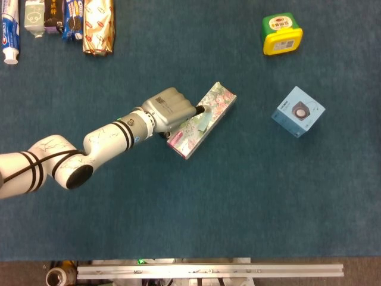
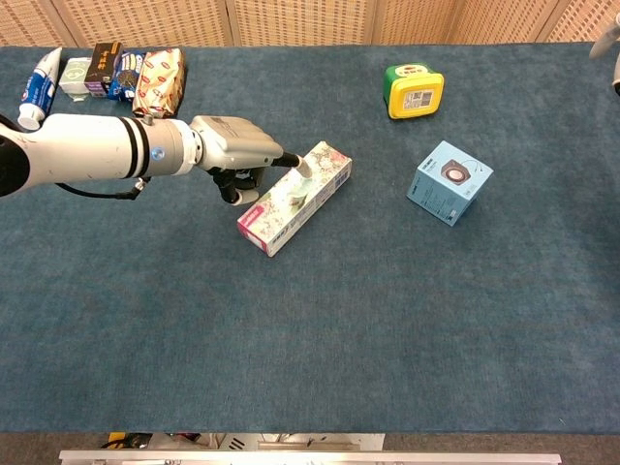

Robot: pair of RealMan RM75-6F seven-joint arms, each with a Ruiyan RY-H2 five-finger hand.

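Observation:
A long floral-printed box (image 1: 209,116) (image 2: 312,192) lies flat and slanted on the blue cloth near the table's middle. My left hand (image 1: 169,109) (image 2: 237,147) is at the box's left long side. Its fingertips (image 2: 292,164) rest on the box's top face, and the thumb (image 2: 233,195) hangs beside the box's near-left end without closing on it. The white arm runs off to the left. Of my right hand (image 2: 612,53), only a pale sliver shows at the top right edge of the chest view, too little to read its fingers.
A yellow-and-green container (image 1: 281,33) (image 2: 414,89) stands at the back right. A light blue cube box (image 1: 298,111) (image 2: 449,182) sits right of the floral box. A toothpaste tube (image 1: 10,30) and several snack packs (image 1: 98,27) line the back left. A metal rail (image 1: 208,271) borders the near edge.

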